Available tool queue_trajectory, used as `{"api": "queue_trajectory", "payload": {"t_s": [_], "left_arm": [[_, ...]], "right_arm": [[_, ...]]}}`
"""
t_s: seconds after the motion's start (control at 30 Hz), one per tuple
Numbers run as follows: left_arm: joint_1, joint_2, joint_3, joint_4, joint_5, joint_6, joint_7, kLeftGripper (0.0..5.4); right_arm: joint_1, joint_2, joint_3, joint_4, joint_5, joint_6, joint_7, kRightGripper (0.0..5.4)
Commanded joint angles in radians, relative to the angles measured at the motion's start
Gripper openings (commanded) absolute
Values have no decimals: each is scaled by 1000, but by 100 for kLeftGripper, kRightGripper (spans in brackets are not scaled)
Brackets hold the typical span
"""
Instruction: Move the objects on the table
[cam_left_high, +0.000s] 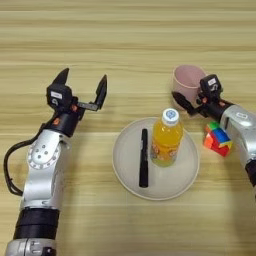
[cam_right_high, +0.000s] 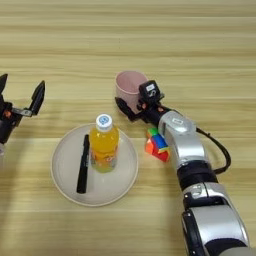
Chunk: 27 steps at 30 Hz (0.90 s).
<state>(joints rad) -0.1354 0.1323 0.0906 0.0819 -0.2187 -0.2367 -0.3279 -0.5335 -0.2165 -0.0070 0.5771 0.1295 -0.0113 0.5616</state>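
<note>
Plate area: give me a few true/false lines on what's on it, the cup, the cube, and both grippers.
1. The orange-juice bottle stands upright on the plate. True.
2. The black pen lies on the bare table. False: it lies on the plate, left of the bottle.
3. The right gripper is at the pink cup. True.
4. The puzzle cube sits inside the cup. False: it rests on the table.
5. The left gripper is shut. False: open, holding nothing.
</note>
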Motion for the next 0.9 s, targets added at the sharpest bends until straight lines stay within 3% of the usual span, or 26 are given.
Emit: {"api": "queue_trajectory", "payload": {"t_s": [0.03,0.6,0.77,0.9], "left_arm": [[-6,0,-8,9,14,-6,3,540],[-4,3,-29,-10,16,-4,-1,540],[22,18,-68,-58,16,12,-42,540],[60,53,-122,-141,-9,26,-135,540]], "right_arm": [[7,-10,-4,-74,17,4,17,423],[93,-125,-55,-552,153,195,77,423],[107,-162,-56,-656,187,257,98,423],[124,-199,-50,-723,217,290,139,423]]}}
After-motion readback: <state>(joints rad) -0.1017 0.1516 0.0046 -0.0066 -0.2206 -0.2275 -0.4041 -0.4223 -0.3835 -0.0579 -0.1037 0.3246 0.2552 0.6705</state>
